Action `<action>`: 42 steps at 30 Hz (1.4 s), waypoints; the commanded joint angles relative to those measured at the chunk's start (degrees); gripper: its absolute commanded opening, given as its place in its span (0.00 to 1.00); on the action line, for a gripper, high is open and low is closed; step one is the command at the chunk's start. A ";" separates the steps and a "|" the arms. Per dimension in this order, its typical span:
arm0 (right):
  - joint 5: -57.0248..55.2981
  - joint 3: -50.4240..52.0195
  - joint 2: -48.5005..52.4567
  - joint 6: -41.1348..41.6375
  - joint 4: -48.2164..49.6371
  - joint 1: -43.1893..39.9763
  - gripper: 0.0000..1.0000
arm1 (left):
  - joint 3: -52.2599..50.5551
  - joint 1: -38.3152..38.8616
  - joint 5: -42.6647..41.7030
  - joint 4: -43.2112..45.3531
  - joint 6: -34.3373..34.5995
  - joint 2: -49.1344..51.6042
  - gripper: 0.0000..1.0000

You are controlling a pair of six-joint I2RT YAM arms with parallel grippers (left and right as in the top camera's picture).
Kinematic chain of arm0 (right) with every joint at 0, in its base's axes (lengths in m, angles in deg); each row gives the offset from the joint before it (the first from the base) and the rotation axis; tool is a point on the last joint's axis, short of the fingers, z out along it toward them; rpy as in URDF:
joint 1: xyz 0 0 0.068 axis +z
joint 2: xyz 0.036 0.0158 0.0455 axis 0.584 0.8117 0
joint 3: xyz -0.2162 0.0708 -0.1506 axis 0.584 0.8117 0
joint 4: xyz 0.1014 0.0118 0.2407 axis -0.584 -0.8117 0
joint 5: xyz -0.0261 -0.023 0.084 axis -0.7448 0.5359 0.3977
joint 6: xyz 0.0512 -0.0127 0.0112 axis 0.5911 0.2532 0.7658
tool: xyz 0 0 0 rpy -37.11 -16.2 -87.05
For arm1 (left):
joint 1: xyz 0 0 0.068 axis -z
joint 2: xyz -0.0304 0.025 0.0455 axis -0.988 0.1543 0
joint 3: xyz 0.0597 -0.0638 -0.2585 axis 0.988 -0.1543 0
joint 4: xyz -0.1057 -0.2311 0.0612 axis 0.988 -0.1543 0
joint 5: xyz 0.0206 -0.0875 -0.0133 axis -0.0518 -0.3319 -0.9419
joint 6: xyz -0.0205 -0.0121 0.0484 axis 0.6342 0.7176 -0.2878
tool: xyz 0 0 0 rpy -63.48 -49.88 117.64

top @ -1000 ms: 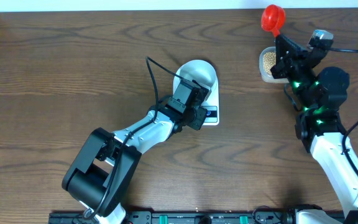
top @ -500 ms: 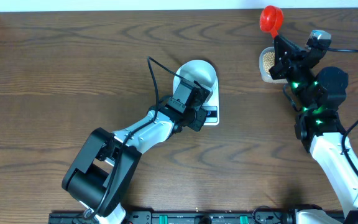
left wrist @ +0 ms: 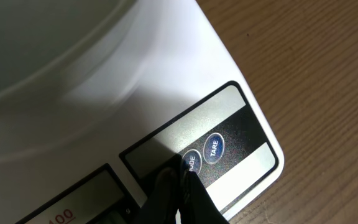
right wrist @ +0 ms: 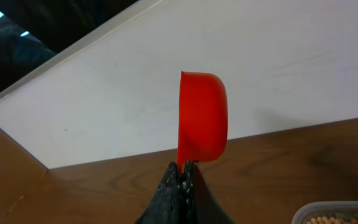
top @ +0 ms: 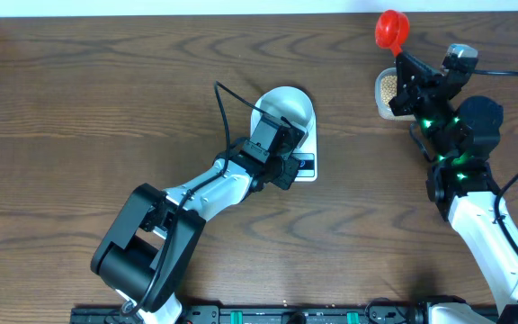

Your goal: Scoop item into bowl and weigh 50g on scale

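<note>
Near the middle of the wooden table [top: 79, 108]: white digital scale [top: 309, 148], long axis from far edge toward near edge, slightly skewed, display end at the near-right. On its far half, the pale bowl [top: 286, 106], upright, mouth up.

Over the scale's near end, left gripper [left wrist: 182, 175], fingers [left wrist: 163, 191] closed together, tips down on the rim of the MODE button [left wrist: 193, 162]. TARE button [left wrist: 213, 148] just beside it, untouched. Left of the buttons, the grey display [left wrist: 67, 199], with reddish digits cut off by the frame edge and not readable in full.

At the far right of the table, right gripper [right wrist: 183, 169] clamped tight on the handle of a red scoop [top: 392, 27]. Long axis of the scoop straight out from the fingertips, toward the far edge and a little left, with the cup end over the table's far edge, against the white wall [right wrist: 260, 56]. From the right wrist camera, cup seen edge-on: rounded back bulging right, flat open side facing left, so tipped on its side rather than level. Contents of the cup impossible to tell.

Just nearer than the cup, beside the gripper, a clear plastic tub [top: 378, 94] of tan soybeans [top: 388, 86], well apart from bowl and scale.
</note>
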 commanded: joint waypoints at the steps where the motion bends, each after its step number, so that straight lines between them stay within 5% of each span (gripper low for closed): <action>1: -0.07 -1.44 0.22 -0.92 -0.04 0.63 0.01 | 0.70 0.04 -0.31 -1.36 -1.20 1.88 0.07; 12: -6.23 -1.60 0.22 -0.85 0.42 0.63 0.01 | 2.69 0.04 5.73 -8.46 2.10 -14.12 0.08; 24: -10.51 -2.99 1.46 -0.87 2.64 0.61 0.01 | 2.69 0.04 13.70 -28.63 2.75 -27.71 0.30; 29: -8.48 -2.99 1.51 -0.90 2.62 0.61 0.01 | 2.69 0.04 13.68 -32.61 2.75 -28.85 0.31; 32: -7.26 -2.99 1.51 -0.87 2.62 0.61 0.01 | 2.69 0.04 13.68 -34.40 2.73 -28.83 0.42; 34: -7.26 -2.99 1.51 -0.87 2.62 0.63 0.01 | 2.67 0.04 13.68 -34.69 2.75 -28.83 0.63; 35: -7.23 -2.99 1.51 -0.87 2.62 0.63 0.01 | 2.67 0.04 13.68 -34.67 2.75 -28.83 0.89; 36: -6.99 -2.99 1.51 -0.87 2.62 0.63 0.01 | 2.67 0.04 13.70 -34.67 2.73 -28.83 0.98; 42: -6.19 -3.04 1.51 -0.55 2.62 0.81 0.01 | 2.64 0.04 16.02 -35.45 2.75 -28.72 0.98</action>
